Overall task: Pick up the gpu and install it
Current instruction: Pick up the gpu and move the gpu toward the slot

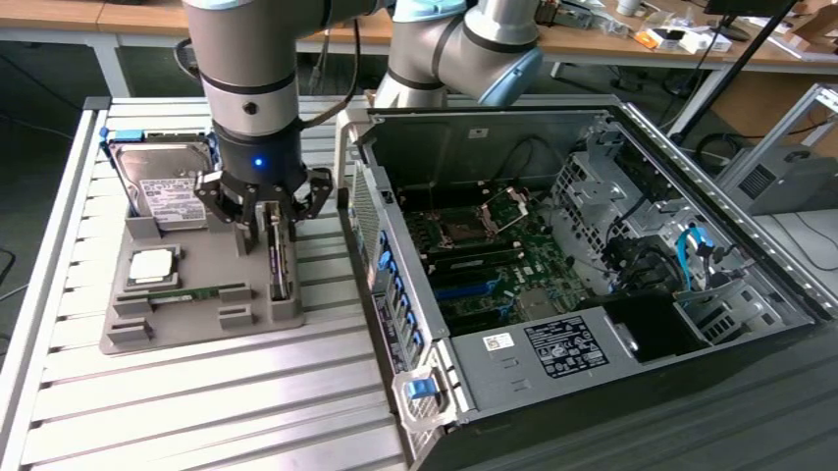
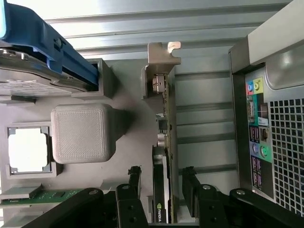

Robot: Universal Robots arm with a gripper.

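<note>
End effector (image 2: 162, 175) wide — the gpu (image 2: 165, 135) stands on edge between its jaws, clear of both.

gpu (image 1: 277, 263) 1 | hard drive (image 1: 164, 188) 1 | memory stick (image 1: 191, 292) 1 | case (image 1: 472, 147) 1

Only one word can be read. The gpu (image 2: 161, 180) carries a small pale logo (image 2: 159, 209) on its edge, with the word NVIDIA. The black label (image 1: 566, 348) at five o'clock from the motherboard (image 1: 478, 260), the white sticker (image 1: 497, 342) at nine o'clock from it, and the hard drive's label (image 1: 171, 201) show only illegible print.
</note>
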